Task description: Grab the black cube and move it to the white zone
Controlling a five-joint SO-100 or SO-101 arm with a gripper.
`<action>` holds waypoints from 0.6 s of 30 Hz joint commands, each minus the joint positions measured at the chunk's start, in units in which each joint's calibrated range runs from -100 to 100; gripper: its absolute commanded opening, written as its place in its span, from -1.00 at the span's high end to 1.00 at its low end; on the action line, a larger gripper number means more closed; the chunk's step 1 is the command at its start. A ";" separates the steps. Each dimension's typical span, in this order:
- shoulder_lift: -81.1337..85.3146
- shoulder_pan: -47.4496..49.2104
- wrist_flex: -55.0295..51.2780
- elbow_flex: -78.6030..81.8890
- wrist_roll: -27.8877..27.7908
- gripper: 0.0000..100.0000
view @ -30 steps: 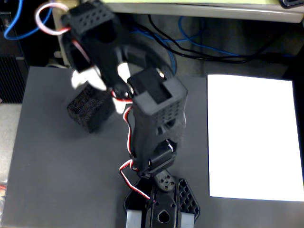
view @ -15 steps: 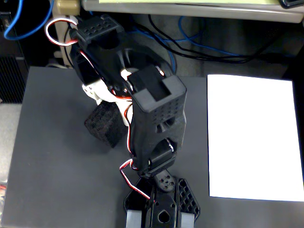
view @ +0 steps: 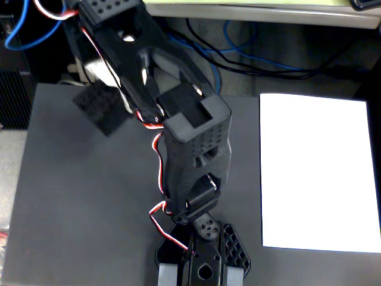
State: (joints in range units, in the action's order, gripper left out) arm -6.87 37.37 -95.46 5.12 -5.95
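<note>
The black cube (view: pixel 100 109) is a coarse black foam block held in my gripper above the dark grey table at the upper left, turned at an angle. Its right edge goes under my arm. The white zone (view: pixel 318 173) is a white sheet of paper on the right side of the table, with nothing on it. My arm (view: pixel 193 140) rises from its base at the bottom middle and reaches up and left, ending over the area just right of and above the cube. The arm's own links partly cover the gripper's fingers, which hold the cube.
The arm's base (view: pixel 202 262) stands at the table's front edge. Blue and black cables (view: pixel 250 53) lie behind the table's far edge. A white part of my gripper shows by the table's far left corner, next to the arm. A pale desk edge (view: pixel 262 12) runs along the top.
</note>
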 commanded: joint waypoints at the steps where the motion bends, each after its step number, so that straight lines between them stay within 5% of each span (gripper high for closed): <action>1: 1.70 -0.21 -1.45 -8.47 5.95 0.97; 6: 22.20 -4.11 -4.11 -11.10 9.88 0.97; 10: 39.00 -24.79 -4.11 -10.92 9.31 0.97; 18: 45.63 -56.87 -4.02 -10.01 4.85 0.97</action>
State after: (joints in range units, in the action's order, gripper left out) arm 36.50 -12.19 -98.97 -1.55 0.92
